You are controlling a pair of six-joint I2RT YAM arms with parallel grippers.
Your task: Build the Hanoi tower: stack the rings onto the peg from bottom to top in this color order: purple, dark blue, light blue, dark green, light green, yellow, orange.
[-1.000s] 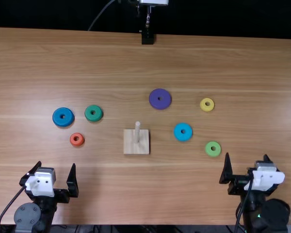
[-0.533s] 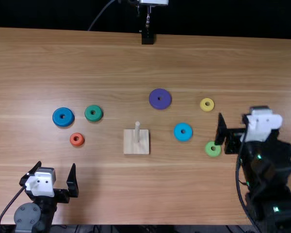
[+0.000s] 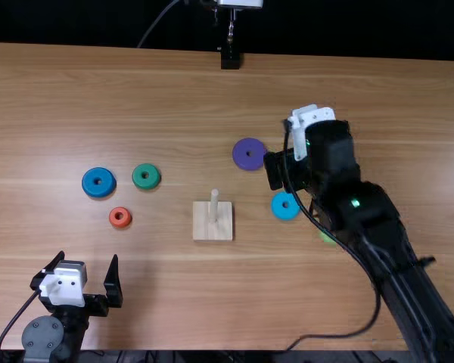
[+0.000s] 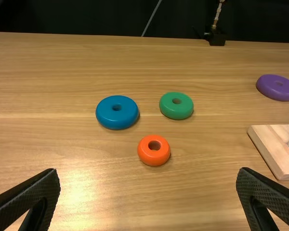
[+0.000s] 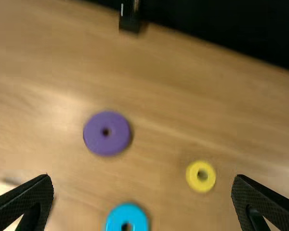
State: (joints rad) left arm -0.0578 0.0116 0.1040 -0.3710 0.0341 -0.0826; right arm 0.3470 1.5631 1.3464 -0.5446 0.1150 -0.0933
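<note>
Top view: right gripper (image 5: 142, 177), spread and empty, is poised near the purple ring (image 3: 249, 153), presumably because purple goes first. Left gripper (image 3: 88, 257), likewise spread, sits at the near side, presumably leaving room. Peg (image 3: 214, 207) bears no ring; purple lies flat beyond its wooden base (image 3: 202, 228).

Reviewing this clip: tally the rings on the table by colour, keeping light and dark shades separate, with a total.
Purple ring: 1
Dark blue ring: 1
Light blue ring: 1
Dark green ring: 1
Light green ring: 1
Yellow ring: 1
Orange ring: 1
Total: 7
</note>
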